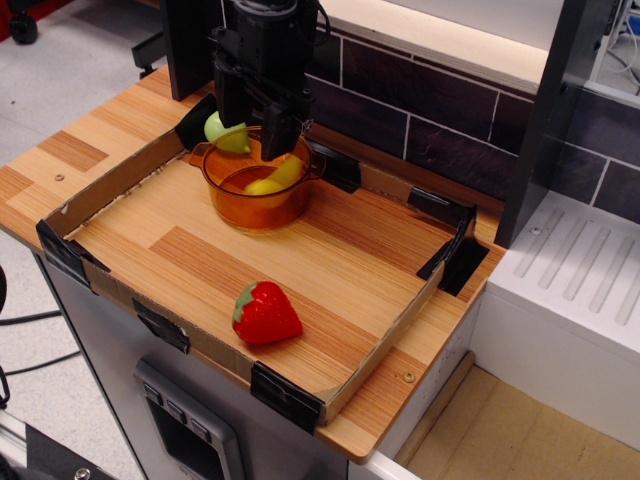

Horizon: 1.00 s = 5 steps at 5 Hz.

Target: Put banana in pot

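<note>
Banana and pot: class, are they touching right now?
Touching. The only view shows the banana lying inside the pot, leaning on its wall, free of the jaws above.

Strawberry point(265, 313), green fruit point(222, 131), cardboard tray point(385, 338)

The black robot pincer point(255, 122) hangs above the translucent orange plastic pot point(256, 190), its upper body cut by the top edge. It hides part of the round yellow-green toy fruit point(224, 131) behind the pot. The pot's far rim is covered too.
</note>
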Each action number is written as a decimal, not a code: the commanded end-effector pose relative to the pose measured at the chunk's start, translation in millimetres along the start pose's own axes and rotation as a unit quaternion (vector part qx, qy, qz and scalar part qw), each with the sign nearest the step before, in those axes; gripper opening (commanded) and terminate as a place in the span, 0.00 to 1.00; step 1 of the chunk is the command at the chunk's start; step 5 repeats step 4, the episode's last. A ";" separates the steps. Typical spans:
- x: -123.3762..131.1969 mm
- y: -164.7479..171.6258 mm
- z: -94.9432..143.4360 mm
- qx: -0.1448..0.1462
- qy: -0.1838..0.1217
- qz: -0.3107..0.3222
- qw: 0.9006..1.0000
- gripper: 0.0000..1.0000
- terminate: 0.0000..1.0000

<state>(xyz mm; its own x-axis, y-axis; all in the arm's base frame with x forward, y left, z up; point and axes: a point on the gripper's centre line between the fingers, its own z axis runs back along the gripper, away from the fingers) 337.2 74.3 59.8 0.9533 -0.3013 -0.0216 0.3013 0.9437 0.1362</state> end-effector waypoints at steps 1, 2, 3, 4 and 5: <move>10.7 6.3 44.3 0.001 -0.053 -0.005 0.999 1.00 0.00; 9.5 5.4 65.3 -0.015 -0.068 -0.001 0.998 1.00 0.00; 9.5 5.4 65.3 -0.015 -0.068 -0.001 0.998 1.00 0.00; 9.5 5.4 65.3 -0.015 -0.068 -0.001 0.998 1.00 1.00; 9.5 5.4 65.3 -0.015 -0.068 -0.001 0.998 1.00 1.00</move>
